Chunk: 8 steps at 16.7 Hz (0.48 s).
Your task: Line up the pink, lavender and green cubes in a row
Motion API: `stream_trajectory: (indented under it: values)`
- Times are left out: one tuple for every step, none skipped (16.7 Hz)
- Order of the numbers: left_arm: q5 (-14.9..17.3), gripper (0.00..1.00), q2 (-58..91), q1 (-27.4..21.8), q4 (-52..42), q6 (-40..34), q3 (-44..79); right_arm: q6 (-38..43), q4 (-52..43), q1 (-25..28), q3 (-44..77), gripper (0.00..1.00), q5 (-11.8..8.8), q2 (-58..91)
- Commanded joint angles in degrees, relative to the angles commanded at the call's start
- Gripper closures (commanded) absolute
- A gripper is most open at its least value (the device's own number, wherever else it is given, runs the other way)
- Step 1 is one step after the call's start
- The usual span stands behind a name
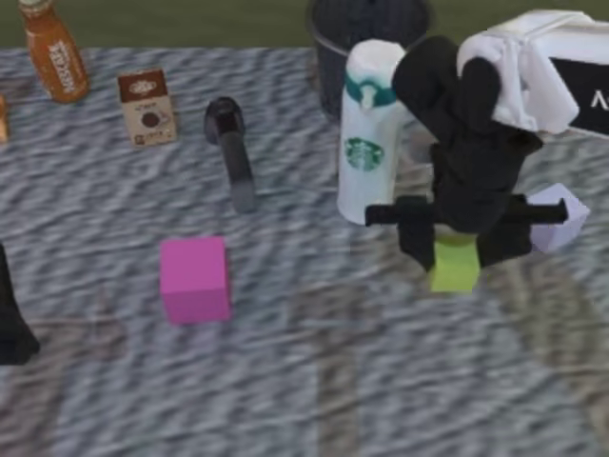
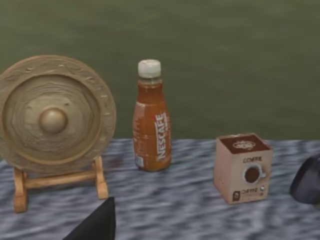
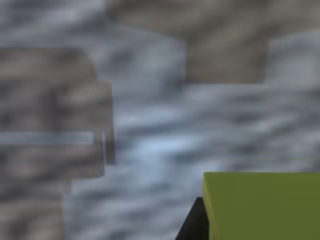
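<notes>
My right gripper (image 1: 459,249) hangs at the right of the table, shut on the small green cube (image 1: 455,268), with one black finger on each side of it. The right wrist view shows that cube (image 3: 262,205) pressed against one finger (image 3: 192,225). Just to the right of that gripper sits the lavender cube (image 1: 563,219), partly covered by the arm. The large pink cube (image 1: 195,279) rests alone on the table left of centre. Parked at the table's left edge, my left gripper (image 1: 9,333) is open, with one finger (image 2: 100,225) showing in the left wrist view.
A white tumbler (image 1: 366,133) stands right behind my right gripper, with a dark bin (image 1: 366,33) behind it. A black cylinder (image 1: 230,152), a brown carton (image 1: 147,107) and an orange bottle (image 1: 55,52) line the back left. A wooden gong (image 2: 52,120) stands beside the bottle.
</notes>
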Motion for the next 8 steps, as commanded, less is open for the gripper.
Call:
stream_trajectory:
  values:
    - [0.00,0.00,0.00,0.00,0.00,0.00,0.00,1.66,-0.54,1.90,0.57,1.00,0.05,-0.03]
    - [0.00,0.00,0.00,0.00,0.00,0.00,0.00,2.98,-0.94,3.36,1.02,1.00,0.09,-0.11]
    - [0.00,0.00,0.00,0.00,0.00,0.00,0.00,3.84,-1.18,4.26,1.31,1.00,0.12,-0.19]
    - [0.00,0.00,0.00,0.00,0.00,0.00,0.00,4.12,-1.26,4.54,1.41,1.00,0.13,-0.22]
    - [0.00,0.00,0.00,0.00,0.00,0.00,0.00,4.12,-1.26,4.54,1.41,1.00,0.13,-0.22]
    - [0.00,0.00,0.00,0.00,0.00,0.00,0.00,4.12,-1.26,4.54,1.41,1.00,0.13,-0.22]
    - [0.00,0.00,0.00,0.00,0.00,0.00,0.00,4.15,-1.10,4.31,1.25,1.00,0.01,-0.19]
    - [0.00,0.00,0.00,0.00,0.00,0.00,0.00,4.14,-0.91,4.32,1.10,1.00,0.01,-0.12]
